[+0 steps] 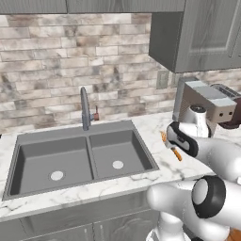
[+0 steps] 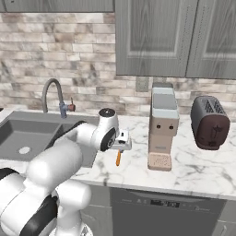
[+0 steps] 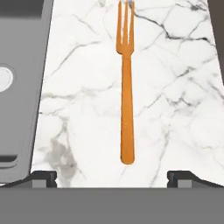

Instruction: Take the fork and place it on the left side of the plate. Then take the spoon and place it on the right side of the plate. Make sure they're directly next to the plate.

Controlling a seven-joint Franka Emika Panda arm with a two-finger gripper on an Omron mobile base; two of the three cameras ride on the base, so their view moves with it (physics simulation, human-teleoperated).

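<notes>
Setting: a home kitchen, rendered | double-basin grey sink (image 1: pixel 80 162) with a tall faucet (image 1: pixel 85 109) set in a marble counter (image 2: pixel 193 170) | stone-brick backsplash (image 1: pixel 70 66) | grey wall cabinets (image 2: pixel 156 37) overhead | coffee machine (image 2: pixel 162 126) and dark toaster (image 2: pixel 209 122) standing on the counter | dishwasher front (image 2: pixel 161 207) below

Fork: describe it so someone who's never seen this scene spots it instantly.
Start at the grey double sink; on the marble counter just to its right, before the coffee machine, lies the fork. It lies flat beneath the open end effector, long and slim. It is wholly orange, unlike everything around it.
</notes>
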